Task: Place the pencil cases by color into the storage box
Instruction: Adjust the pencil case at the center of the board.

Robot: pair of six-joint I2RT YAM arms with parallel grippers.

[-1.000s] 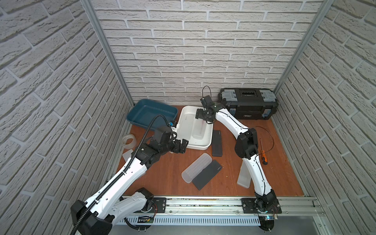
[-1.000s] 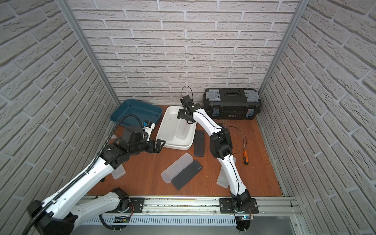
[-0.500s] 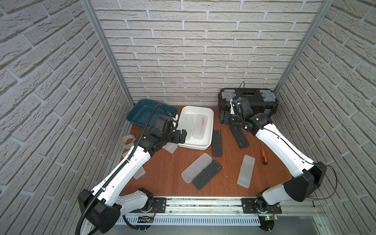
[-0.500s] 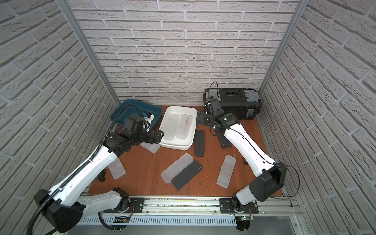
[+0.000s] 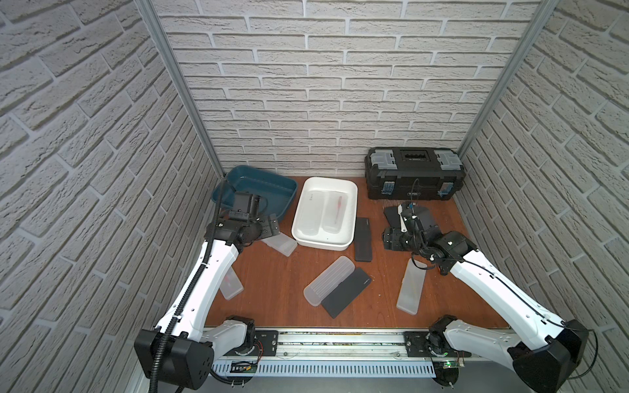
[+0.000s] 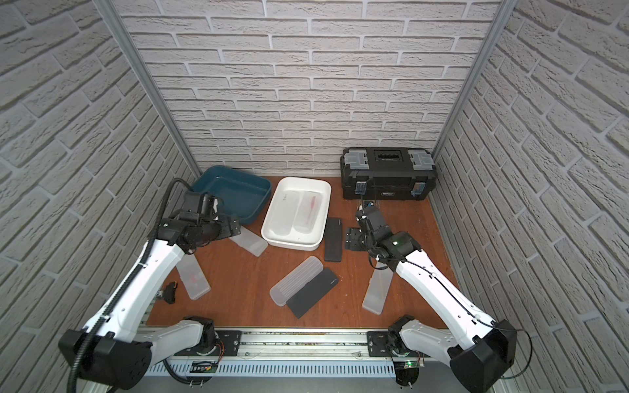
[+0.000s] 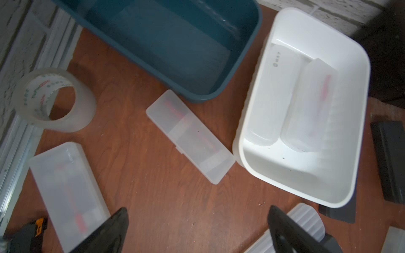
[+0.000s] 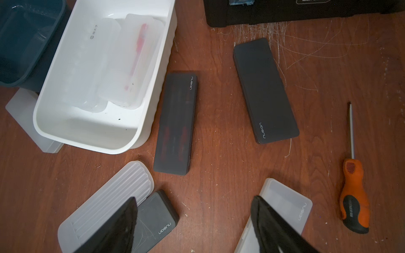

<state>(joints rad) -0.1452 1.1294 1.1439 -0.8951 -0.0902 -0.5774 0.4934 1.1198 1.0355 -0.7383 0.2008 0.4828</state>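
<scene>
Since the white box (image 5: 321, 243) is collecting frosted cases (image 5: 311, 212) and the teal box (image 5: 286, 204) presumably black cases (image 8: 175, 122), the left gripper (image 7: 198, 209) and right gripper (image 8: 195, 198) are both hovering wide open, empty.

We take the white storage box (image 8: 87, 131) as our mark. Two frosted pencil cases (image 8: 96, 54) lie side by side in it, one holding a red pen (image 8: 140, 43). A black pencil case (image 8: 175, 124) lies just beside its long wall, and a second black case (image 8: 265, 89) lies farther out, near the black toolbox (image 8: 285, 13). Off one end a ribbed frosted case (image 8: 105, 208) lies just beside a third black case (image 8: 153, 223). The orange-handled screwdriver (image 8: 352, 192) lies well apart. Our right gripper (image 8: 195, 199) stands spread, with nothing between its fingers (image 8: 118, 227).
</scene>
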